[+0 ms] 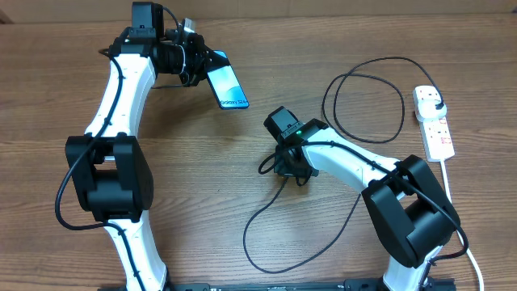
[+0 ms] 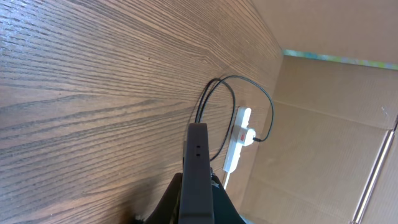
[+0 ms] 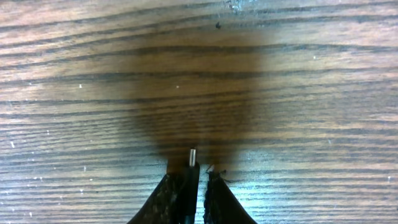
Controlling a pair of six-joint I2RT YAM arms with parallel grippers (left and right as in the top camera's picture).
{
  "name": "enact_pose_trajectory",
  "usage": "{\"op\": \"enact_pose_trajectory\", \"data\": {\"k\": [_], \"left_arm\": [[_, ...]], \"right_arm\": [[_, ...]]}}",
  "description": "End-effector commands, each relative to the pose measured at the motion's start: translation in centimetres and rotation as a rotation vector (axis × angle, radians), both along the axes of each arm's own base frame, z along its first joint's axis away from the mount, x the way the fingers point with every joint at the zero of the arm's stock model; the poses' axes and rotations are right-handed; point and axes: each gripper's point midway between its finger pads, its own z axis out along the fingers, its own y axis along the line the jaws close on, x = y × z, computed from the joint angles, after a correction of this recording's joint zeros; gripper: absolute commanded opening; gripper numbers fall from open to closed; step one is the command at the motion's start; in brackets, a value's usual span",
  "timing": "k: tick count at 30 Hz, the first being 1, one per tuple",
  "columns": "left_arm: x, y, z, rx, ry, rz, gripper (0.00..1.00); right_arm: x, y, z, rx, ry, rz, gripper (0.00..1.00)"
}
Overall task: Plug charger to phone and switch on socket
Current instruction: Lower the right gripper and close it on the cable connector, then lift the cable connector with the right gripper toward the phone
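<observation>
Black-fingered right pincer: part open around the charger, metal tip jutting forward, near the table's middle.
Phone: beyond it toward the far edge, left of centre, lifted; long axis slants, free short end pointing back at the tip.
Left pincer: clamped on the phone's other end.
Closing arm: probably the right.

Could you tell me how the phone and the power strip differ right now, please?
The phone is gripped by the left gripper, tilted; the power strip lies flat on the table. The phone shows a light-blue screen; the strip is white with red switches. The strip has the charger's white plug in it; the phone has no connector in it. Both are oblong.
</observation>
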Motion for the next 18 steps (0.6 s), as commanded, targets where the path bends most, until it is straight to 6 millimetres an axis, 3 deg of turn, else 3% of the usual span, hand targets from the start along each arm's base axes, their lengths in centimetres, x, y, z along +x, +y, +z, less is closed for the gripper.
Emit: {"op": "enact_pose_trajectory", "data": {"k": [1, 8, 18], "left_arm": [[0.11, 0.19, 1.91, -0.027, -0.05, -0.018, 0.04], [0.11, 0.19, 1.91, -0.027, -0.05, -0.018, 0.04], [0.12, 0.19, 1.92, -0.027, -0.051, -0.018, 0.04]], "right_arm": [[-1.99, -0.78, -2.46, -0.034, 0.1, 0.002, 0.13], [-2.21, -0.92, -2.46, -0.04, 0.109, 0.002, 0.04], [-2.7, -0.15, -2.42, 0.004, 0.139, 0.005, 0.04]]}}
